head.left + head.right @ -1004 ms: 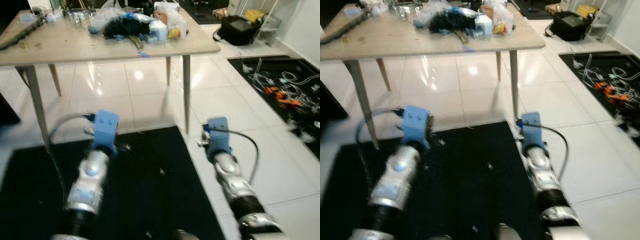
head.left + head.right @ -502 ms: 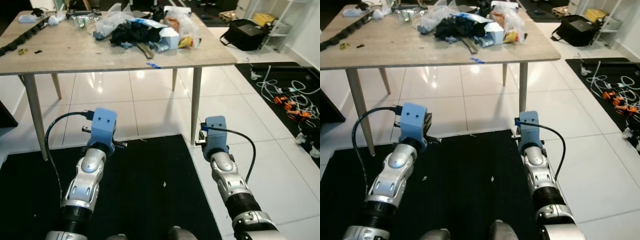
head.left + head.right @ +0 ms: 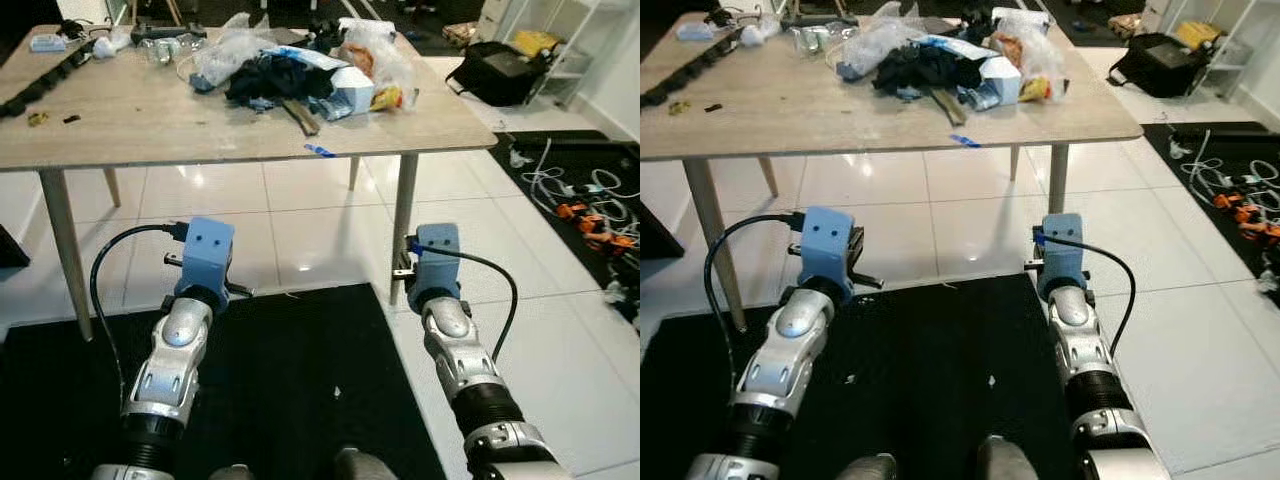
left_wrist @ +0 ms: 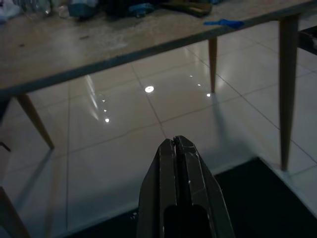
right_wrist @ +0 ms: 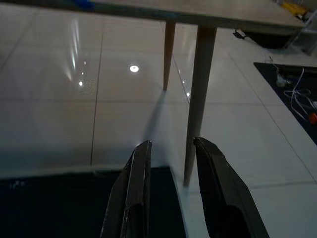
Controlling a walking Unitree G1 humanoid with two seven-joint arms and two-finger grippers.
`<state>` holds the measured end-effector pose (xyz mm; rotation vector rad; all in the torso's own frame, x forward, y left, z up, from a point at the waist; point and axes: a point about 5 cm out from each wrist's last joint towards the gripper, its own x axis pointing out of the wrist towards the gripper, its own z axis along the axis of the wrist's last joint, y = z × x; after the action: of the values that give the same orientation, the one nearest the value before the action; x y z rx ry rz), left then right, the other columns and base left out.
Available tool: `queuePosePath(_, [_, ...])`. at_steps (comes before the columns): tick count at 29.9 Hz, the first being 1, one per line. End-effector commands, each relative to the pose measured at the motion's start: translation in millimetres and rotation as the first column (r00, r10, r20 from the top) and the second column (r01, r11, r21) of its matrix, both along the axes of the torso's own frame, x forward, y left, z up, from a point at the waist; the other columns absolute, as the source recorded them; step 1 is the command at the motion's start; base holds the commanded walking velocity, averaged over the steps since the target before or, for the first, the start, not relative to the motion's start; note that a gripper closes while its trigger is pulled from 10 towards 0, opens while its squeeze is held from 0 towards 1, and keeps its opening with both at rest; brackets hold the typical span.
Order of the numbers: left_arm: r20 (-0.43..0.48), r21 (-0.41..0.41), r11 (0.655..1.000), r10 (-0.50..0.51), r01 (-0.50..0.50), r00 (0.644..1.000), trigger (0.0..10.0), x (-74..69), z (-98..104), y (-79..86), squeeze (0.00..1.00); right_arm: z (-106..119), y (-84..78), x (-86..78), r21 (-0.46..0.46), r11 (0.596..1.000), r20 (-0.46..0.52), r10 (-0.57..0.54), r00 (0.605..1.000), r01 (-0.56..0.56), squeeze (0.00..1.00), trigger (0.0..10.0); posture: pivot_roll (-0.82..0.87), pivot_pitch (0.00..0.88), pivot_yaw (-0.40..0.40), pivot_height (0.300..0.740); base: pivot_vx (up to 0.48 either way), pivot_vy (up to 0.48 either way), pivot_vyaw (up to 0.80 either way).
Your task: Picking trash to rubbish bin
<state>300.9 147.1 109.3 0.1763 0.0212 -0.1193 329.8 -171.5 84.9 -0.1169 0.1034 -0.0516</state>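
Both arms were held out low in front of the robot, at the far edge of a black mat (image 3: 300, 380) on white tile floor (image 3: 300, 220).

Left gripper (image 4: 179, 148): fingers pressed together, nothing btwn them, pointing at bare tile just past the mat edge. Right gripper (image 5: 171, 148): fingers apart w/ a clear gap, nothing held; a wooden table leg (image 5: 198, 94) stood just ahead of it and slightly to its right, foot at the mat's corner.

The trash (image 3: 300, 65) lay well ahead of and above both grippers, on top of a light wood table (image 3: 130, 115). It was a heap at the table's far right part, ahead of the gap btwn the two grippers and nearer the right one: clear plastic bags (image 3: 235, 45), dark crumpled cloth or wrap (image 3: 275, 75), a white-blue carton (image 3: 350, 90), a yellow packet (image 3: 388, 97). A small blue scrap (image 3: 320, 151) sat apart from the heap at the table's near edge, ahead of the right gripper and above it. A dark chain-like strip (image 3: 40, 85) ran along the table's far left, ahead-left of the left gripper.

Off to the right gripper's right, well apart: a black bag (image 3: 500, 72) on the floor, and a second dark mat w/ a tangle of white cables and orange bits (image 3: 590, 210).

No rubbish bin could be made out.
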Motion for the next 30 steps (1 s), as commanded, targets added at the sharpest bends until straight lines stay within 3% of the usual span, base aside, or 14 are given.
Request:
queuePosePath(1, [0.001, 0.006, 1.000, -0.015, 0.015, 1.000, 10.0, 0.2, 1, -3.8, 0.00, 10, -6.7, 2.1, 0.015, 0.999, 0.047, -0.029, 0.999, 0.028, 0.00, 10.0, 0.03, 0.029, -0.055, 0.740, 0.360, 0.000, 0.00])
queuePosePath(10, [0.010, 0.006, 1.000, -0.017, 0.017, 1.000, 10.0, 0.8, 4, -4.1, 0.00, 20, -1.8, 6.3, 0.009, 1.000, 0.085, 0.026, 0.996, -0.027, 0.00, 10.0, 0.03, 0.020, -0.059, 0.740, 0.363, 0.000, 0.00])
queuePosePath(15, [0.014, 0.004, 1.000, -0.020, 0.020, 1.000, 10.0, 0.4, 5, -5.1, 0.00, 24, 6.3, 6.1, -0.040, 0.995, 0.092, 0.090, 0.992, -0.086, 0.00, 10.0, 0.02, 0.009, -0.060, 0.740, 0.362, 0.000, 0.27])
queuePosePath(19, [0.018, 0.003, 1.000, -0.023, 0.023, 1.000, 10.0, 0.7, 5, -6.2, 0.00, 23, 8.2, 5.1, -0.038, 0.995, 0.093, 0.093, 0.991, -0.090, 0.00, 10.0, 0.02, 0.004, -0.061, 0.740, 0.360, 0.000, 0.80])
queuePosePath(30, [0.025, 0.007, 1.000, -0.030, 0.030, 0.999, 10.0, 1.1, 7, -6.9, 0.00, 24, 1.9, 3.9, -0.022, 0.998, 0.106, 0.059, 0.993, -0.057, 0.00, 10.0, 0.02, 0.000, -0.062, 0.740, 0.359, 0.000, 0.00])
